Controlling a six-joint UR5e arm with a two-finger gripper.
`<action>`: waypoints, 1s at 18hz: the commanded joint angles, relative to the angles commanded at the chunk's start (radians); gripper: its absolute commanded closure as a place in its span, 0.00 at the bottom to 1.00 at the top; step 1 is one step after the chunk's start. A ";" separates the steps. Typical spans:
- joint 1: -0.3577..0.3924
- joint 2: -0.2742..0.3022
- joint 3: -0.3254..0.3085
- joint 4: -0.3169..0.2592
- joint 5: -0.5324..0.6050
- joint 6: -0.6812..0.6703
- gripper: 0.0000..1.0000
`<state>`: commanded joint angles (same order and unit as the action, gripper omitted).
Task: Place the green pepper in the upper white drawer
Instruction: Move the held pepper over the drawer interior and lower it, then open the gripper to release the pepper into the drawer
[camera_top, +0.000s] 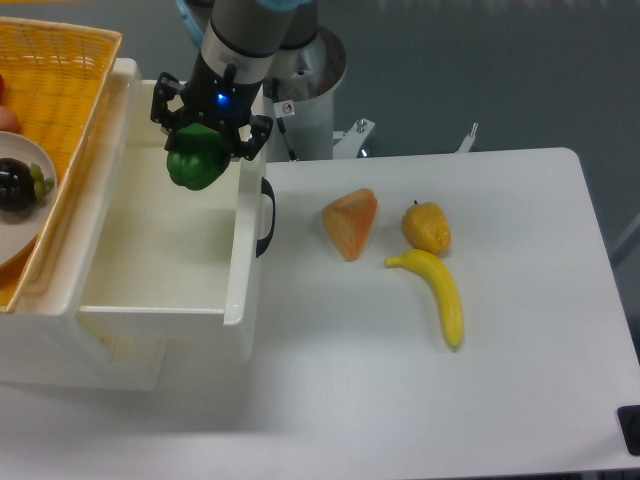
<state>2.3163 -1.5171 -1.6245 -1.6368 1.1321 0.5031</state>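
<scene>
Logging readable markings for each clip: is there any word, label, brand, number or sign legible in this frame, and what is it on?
No text can be read anywhere in this frame.
A small white sticker with a red mark sits on the robot's pale base column: too small and blurred to read.
The gripper shows only a blue light, no lettering.
The green pepper, upper white drawer and table carry no visible markings.

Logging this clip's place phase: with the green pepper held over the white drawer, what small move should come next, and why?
Probably lower a little, then release. The gripper is shut on the green pepper, which hangs above the upper white drawer, inside its right wall and near the back. The drawer floor below looks bare, so a short descent should avoid a hard drop.
</scene>
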 joint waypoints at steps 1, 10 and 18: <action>-0.002 -0.003 0.000 -0.002 0.000 -0.002 0.54; -0.041 -0.044 -0.014 0.002 0.000 0.000 0.51; -0.057 -0.061 -0.015 0.005 0.002 0.002 0.47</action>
<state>2.2596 -1.5784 -1.6398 -1.6322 1.1336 0.5047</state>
